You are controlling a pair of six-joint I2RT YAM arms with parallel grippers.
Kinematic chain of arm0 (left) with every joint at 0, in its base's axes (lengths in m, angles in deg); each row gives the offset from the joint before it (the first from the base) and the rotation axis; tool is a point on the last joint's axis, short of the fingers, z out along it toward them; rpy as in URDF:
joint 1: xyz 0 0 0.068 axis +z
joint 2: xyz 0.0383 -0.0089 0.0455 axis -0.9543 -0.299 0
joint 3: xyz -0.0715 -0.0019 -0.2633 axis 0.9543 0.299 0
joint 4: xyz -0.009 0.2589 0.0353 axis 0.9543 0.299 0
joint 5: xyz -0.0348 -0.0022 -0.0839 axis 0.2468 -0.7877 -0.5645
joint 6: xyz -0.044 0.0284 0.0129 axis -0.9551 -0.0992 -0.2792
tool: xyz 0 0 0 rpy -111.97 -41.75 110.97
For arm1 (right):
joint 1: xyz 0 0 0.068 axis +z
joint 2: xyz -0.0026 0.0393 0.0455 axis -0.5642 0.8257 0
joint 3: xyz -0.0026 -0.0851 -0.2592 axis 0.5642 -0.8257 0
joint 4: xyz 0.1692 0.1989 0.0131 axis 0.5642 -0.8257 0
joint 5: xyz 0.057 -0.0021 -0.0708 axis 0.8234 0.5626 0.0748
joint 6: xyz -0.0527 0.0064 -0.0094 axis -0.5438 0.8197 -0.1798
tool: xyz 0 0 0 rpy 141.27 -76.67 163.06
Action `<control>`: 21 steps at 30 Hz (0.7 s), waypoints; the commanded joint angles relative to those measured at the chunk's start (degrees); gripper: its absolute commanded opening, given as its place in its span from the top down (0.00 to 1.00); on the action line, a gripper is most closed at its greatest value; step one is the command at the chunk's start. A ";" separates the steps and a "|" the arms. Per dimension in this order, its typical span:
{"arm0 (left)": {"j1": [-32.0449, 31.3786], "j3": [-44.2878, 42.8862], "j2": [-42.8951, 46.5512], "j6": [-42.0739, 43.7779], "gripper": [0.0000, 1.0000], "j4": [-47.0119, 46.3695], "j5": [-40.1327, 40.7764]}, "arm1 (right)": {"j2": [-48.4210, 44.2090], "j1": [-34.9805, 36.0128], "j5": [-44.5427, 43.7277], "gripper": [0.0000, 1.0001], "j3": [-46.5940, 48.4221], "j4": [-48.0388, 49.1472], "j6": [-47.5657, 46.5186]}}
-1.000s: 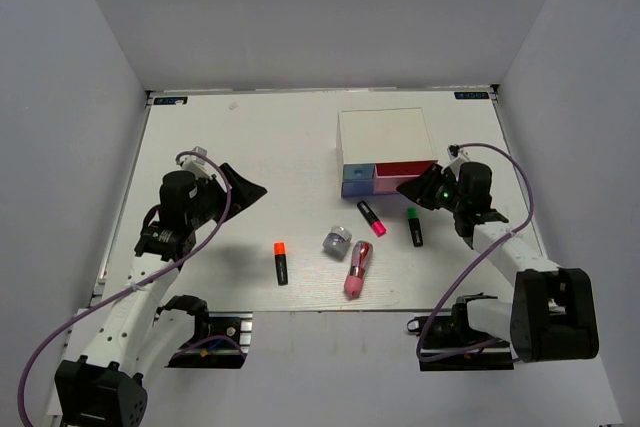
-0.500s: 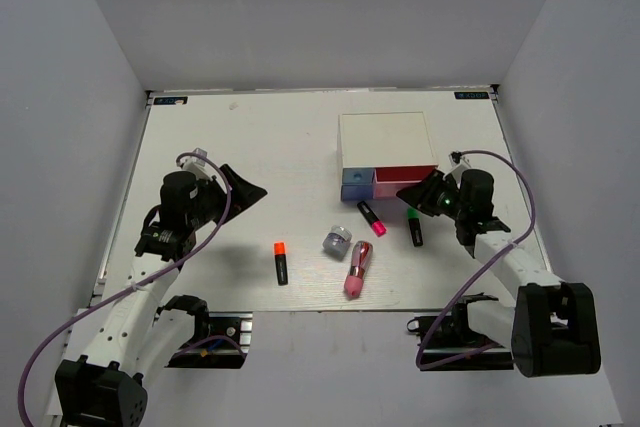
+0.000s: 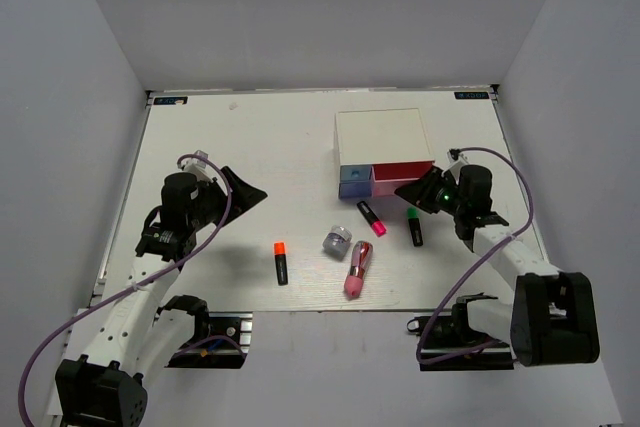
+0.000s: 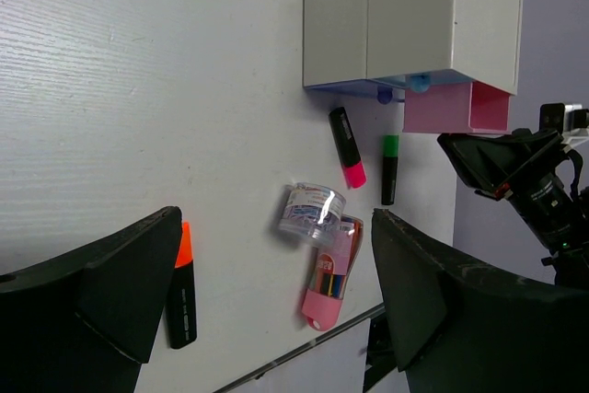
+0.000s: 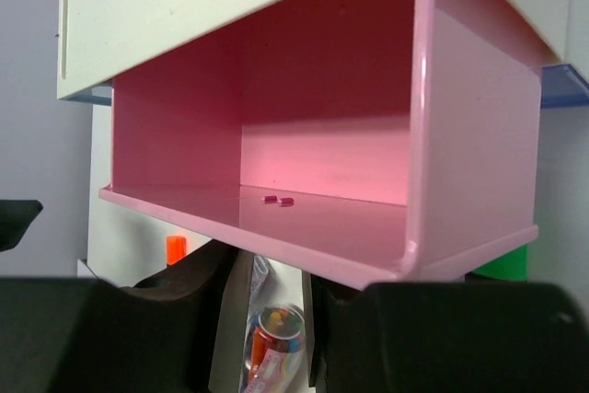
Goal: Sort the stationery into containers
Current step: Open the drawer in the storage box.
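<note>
The white-topped cabinet (image 3: 383,134) stands at the back right, its blue drawer (image 3: 355,180) shut and its pink drawer (image 3: 402,173) pulled out. My right gripper (image 3: 408,190) is at the pink drawer's front; in the right wrist view (image 5: 269,273) its fingers (image 5: 175,310) sit narrowly apart under the drawer's (image 5: 313,227) front edge, closed on it, with the handle hidden. The pink-capped marker (image 3: 372,218), green-capped marker (image 3: 414,226), orange-capped marker (image 3: 280,261), grey round piece (image 3: 337,241) and pink pen-like item (image 3: 357,268) lie on the table. My left gripper (image 3: 250,190) is open and empty.
The pink drawer holds only two tiny pink bits (image 5: 278,199). The table's near edge (image 3: 330,311) runs just below the pink item. In the left wrist view, my left gripper (image 4: 276,273) frames the grey piece (image 4: 313,213) and pink item (image 4: 331,273).
The cabinet has shifted slightly left together with my right gripper at the pink drawer. The left arm and the loose items have not moved.
</note>
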 commanded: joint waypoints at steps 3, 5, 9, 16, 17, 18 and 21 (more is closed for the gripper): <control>-0.24 0.13 0.38 -0.09 0.07 -0.56 -1.43 | 5.06 0.22 -0.51 0.84 5.59 1.50 0.19; -0.24 0.13 -0.31 -0.09 0.07 -1.17 -1.96 | 5.59 0.31 -0.16 0.84 5.86 1.32 0.01; -0.24 -0.92 -4.00 -0.09 0.10 -6.07 -5.11 | 4.98 0.39 -0.16 0.84 4.03 0.79 0.01; -3.22 -8.47 -21.55 1.22 0.28 -12.42 -11.00 | 2.87 0.30 -0.95 0.84 2.35 -0.35 -0.25; -3.93 -9.61 -23.50 1.23 0.30 -13.03 -11.53 | 2.78 0.04 -0.95 0.84 2.26 -0.35 -0.25; -4.72 -12.06 -25.35 1.92 0.33 -13.04 -12.15 | 2.86 0.13 -0.95 0.84 2.26 -0.52 -0.16; -8.06 -17.86 -30.79 1.93 0.34 -12.43 -12.15 | 2.78 0.13 -1.12 0.84 2.35 -0.52 -0.52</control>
